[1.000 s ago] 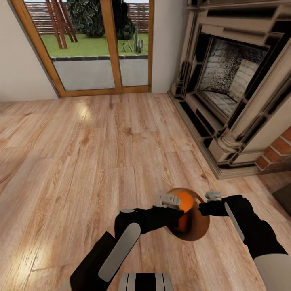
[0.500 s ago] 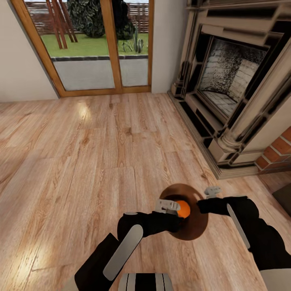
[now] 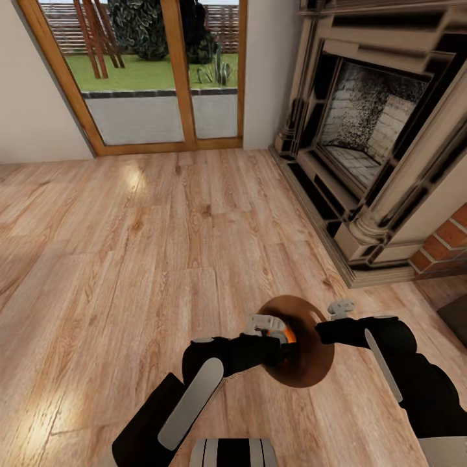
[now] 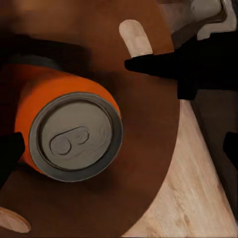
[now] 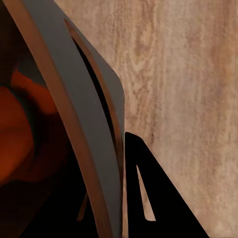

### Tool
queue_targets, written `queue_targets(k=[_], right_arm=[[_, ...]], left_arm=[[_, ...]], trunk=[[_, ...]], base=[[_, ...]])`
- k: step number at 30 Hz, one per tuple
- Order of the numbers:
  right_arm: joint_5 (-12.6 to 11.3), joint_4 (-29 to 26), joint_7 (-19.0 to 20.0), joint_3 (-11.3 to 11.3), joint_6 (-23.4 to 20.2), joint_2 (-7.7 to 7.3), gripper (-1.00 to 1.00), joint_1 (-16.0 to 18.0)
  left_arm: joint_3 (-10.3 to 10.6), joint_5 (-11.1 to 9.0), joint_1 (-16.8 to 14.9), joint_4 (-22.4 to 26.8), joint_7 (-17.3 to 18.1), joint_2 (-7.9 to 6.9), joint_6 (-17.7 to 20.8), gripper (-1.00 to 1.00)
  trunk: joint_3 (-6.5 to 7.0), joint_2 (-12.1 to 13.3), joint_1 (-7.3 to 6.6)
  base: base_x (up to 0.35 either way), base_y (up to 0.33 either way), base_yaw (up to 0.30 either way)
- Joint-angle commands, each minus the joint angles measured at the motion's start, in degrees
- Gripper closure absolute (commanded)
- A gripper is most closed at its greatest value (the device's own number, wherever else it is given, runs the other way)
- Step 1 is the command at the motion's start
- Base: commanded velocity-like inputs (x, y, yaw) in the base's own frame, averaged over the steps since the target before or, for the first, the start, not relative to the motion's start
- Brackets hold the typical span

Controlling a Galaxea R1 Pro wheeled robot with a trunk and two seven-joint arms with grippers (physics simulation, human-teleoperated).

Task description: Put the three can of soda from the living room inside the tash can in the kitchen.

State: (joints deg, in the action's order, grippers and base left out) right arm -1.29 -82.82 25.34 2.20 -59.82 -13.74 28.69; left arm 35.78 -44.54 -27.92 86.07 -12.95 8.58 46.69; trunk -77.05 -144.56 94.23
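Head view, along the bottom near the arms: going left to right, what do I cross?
Left gripper → orange soda can → trash can far rim → right gripper → brick edge beside the fireplace.

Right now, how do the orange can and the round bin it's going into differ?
The orange can is bright orange with a grey top; the bin is tan-brown inside. The can is narrow and closed by a lid with a pull tab, while the bin is wide and open-topped. The can sits inside the bin's mouth at the left gripper; the right gripper is at the bin's rim. Both are round.
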Motion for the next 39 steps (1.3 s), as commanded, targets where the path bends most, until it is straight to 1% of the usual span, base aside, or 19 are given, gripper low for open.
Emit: queue_targets(k=[1,5,8,9,10,11,13,14,15,17,18,20,21,23,24,27,34,35,39], right_arm=[[-1.1,0.3,0.3,-0.1,-0.2,0.01,1.0,0.1],[-1.1,4.1,0.3,-0.2,-0.2,0.03,1.0,0.5],[-1.1,7.8,0.3,-0.3,-0.2,-0.01,1.0,1.7],[-1.2,9.2,0.3,-0.3,-0.2,-0.09,1.0,2.4],[-1.2,10.8,0.3,-0.4,-0.2,-0.22,1.0,3.1],[-1.2,11.7,0.3,-0.4,-0.2,-0.28,1.0,3.5],[-1.2,15.3,0.3,-1.5,-0.2,-0.41,1.0,5.6],[-1.2,16.1,0.3,-2.0,-0.2,-0.42,1.0,6.0],[-1.2,17.8,0.3,-3.4,-0.2,-0.47,1.0,6.7],[-1.2,20.0,0.3,-5.4,-0.2,-0.52,1.0,7.7],[-1.2,20.7,0.3,-5.9,-0.2,-0.54,1.0,8.0],[-1.2,23.2,0.3,-7.1,-0.2,-0.65,1.0,9.5],[-1.2,24.8,0.3,-7.6,-0.2,-0.72,1.0,10.4],[-1.3,26.2,0.3,-7.9,-0.2,-0.82,1.0,11.3],[-1.3,27.8,0.3,-9.1,-0.2,-0.94,1.0,12.2],[-1.2,29.2,0.3,-11.1,-0.2,-0.99,1.0,12.7],[-1.1,31.5,0.3,-12.1,-0.2,-1.02,1.0,14.1],[-1.0,31.5,0.3,-12.1,-0.2,-0.99,-1.0,14.1],[-0.8,31.1,0.3,-12.0,-0.2,-0.89,-1.0,14.0]], left_arm=[[-0.7,-0.1,0.3,1.5,0.1,-0.18,-0.1,-1.0],[-1.8,-0.4,1.3,4.7,1.1,-0.36,-1.0,-1.0],[-2.5,-0.5,1.8,5.6,5.5,-0.5,-2.8,-1.0],[-3.5,-0.6,2.0,5.7,7.8,-0.61,-3.1,-1.0],[-5.5,-0.6,2.4,5.9,10.1,-0.9,-3.3,-1.0],[-6.7,-0.7,2.8,5.9,11.3,-1.03,-3.4,-1.0],[-11.8,-0.8,4.7,6.0,16.2,-1.6,-3.5,-1.0],[-13.1,-0.8,5.1,6.0,17.4,-1.77,-3.5,-1.0],[-15.7,-0.8,5.8,6.0,19.6,-2.2,-3.5,-1.0],[-18.5,-0.9,6.8,6.0,22.3,-3.18,-3.5,-1.0],[-19.2,-0.9,7.1,6.0,23.0,-3.59,-3.5,-1.0],[-21.2,-0.8,7.9,6.0,25.1,-5.34,-3.5,-1.0],[-22.4,-0.7,8.7,6.0,25.6,-6.72,-3.5,-1.0],[-23.3,-0.3,10.0,5.9,25.5,-7.99,-3.6,-1.0],[-24.7,-0.1,12.4,5.8,24.9,-9.69,-3.9,-1.0],[-26.8,0.1,14.9,5.5,24.2,-10.71,-4.0,-1.0],[-31.2,0.1,18.4,5.3,24.0,-11.13,-4.0,-1.0],[-31.4,0.1,18.5,5.3,23.9,-11.13,-4.0,-1.0],[-31.6,0.0,18.7,5.3,23.9,-11.12,-4.0,-1.0]], trunk=[[0.0,0.0,0.0],[0.0,0.0,0.0],[0.0,0.0,0.0],[0.0,0.0,0.0],[0.0,0.0,0.0],[0.0,0.0,0.0],[0.0,0.0,0.0],[0.0,0.0,0.0],[0.0,0.0,0.0],[0.0,0.0,0.0],[0.0,0.0,0.0],[0.0,0.0,0.0],[0.0,0.0,0.0],[0.0,0.0,0.0],[0.0,0.0,0.0],[0.0,0.0,0.0],[0.0,0.0,0.0],[0.0,0.0,0.0],[0.0,0.0,0.0]], base=[[0.0,0.0,0.0],[0.0,0.0,0.0],[0.0,0.0,0.0],[0.0,0.0,0.0],[0.0,0.0,0.0],[0.0,0.0,0.0],[0.0,0.0,0.0],[0.0,0.0,0.0],[0.0,0.0,0.0],[0.0,0.0,0.0],[0.0,0.0,0.0],[0.0,0.0,0.0],[0.0,0.0,0.0],[0.0,0.0,0.0],[0.0,0.0,0.0],[0.0,0.0,0.0],[0.0,0.0,0.0],[0.0,0.0,0.0],[0.0,0.0,0.0]])
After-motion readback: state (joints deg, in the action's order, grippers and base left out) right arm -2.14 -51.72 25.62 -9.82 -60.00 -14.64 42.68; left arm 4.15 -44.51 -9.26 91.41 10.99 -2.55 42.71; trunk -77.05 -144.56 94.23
